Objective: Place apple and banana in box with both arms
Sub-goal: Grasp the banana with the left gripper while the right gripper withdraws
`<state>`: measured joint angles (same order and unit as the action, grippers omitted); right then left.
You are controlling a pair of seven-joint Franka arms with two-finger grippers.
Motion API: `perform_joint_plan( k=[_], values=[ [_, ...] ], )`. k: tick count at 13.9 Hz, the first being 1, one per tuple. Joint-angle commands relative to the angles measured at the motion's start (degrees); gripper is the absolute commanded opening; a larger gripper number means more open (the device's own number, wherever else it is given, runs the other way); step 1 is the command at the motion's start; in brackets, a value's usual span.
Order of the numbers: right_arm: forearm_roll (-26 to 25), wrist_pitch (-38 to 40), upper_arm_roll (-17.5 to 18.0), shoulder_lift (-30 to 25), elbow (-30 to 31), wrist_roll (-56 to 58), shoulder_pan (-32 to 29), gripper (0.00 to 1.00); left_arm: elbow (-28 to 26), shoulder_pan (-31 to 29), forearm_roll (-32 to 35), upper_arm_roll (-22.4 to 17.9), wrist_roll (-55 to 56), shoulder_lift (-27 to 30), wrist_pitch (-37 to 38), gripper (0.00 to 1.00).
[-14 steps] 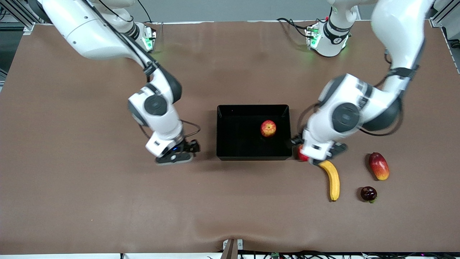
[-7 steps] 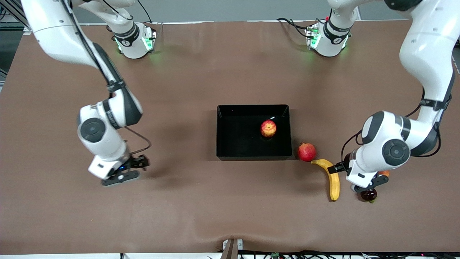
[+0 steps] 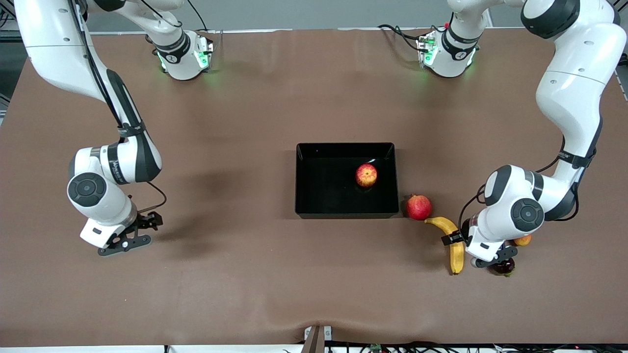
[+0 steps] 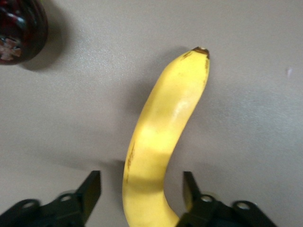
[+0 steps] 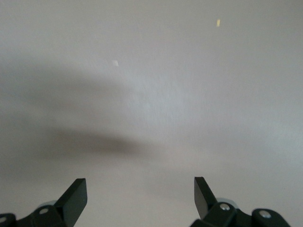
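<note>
pomegranate (image 3: 418,207), mango (image 3: 523,240), dark fruit (image 3: 503,267)

The apple (image 3: 366,175) sits in the box (image 3: 304,206); the banana (image 3: 454,245) lies near the box, on the counter (image 3: 274,274).

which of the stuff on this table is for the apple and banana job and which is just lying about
For the job:
- apple, already in the box
- banana, on the table between the fingers of the left pincer

Just lying about:
- pomegranate, beside the box
- mango, mostly hidden by the left arm
- dark round fruit
</note>
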<state>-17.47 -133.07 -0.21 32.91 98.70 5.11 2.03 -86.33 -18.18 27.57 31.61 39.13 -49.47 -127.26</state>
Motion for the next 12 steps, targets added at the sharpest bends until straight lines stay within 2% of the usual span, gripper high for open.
perform_joint_plan(
  k=[1, 2, 5, 8, 9, 12],
  values=[
    [4.97, 4.55, 0.03, -4.77, 5.62, 1.57, -0.45, 1.00, 0.11, 0.07, 1.26, 0.03, -3.60, 0.60, -0.62, 0.07],
    [6.82, 7.88, 0.12, -6.26, 6.94, 1.75, -0.80, 1.00, 0.11, -0.28, 1.26, 0.03, -4.84, 0.69, -0.36, 0.00],
    [11.04, 17.89, 0.03, -11.27, 9.23, 1.83, -0.98, 1.00, 0.11, -0.45, 1.34, 0.03, -5.29, 2.35, 1.13, 0.00],
    [14.04, 29.49, -0.06, -16.72, 9.15, 1.92, -0.98, 1.00, 0.29, 0.16, 1.34, 0.56, -6.52, 7.87, 5.69, 0.00],
    [14.05, 33.01, -0.06, -18.74, 9.15, 1.92, -0.89, 1.00, 0.29, 0.42, 1.17, 1.52, -6.52, 9.90, 7.79, 0.00],
    [14.13, 40.15, 0.03, -24.89, 8.80, 1.84, -0.63, 1.00, 0.29, 0.60, 0.03, 7.74, -4.08, 13.17, 14.65, 0.00]
  ],
)
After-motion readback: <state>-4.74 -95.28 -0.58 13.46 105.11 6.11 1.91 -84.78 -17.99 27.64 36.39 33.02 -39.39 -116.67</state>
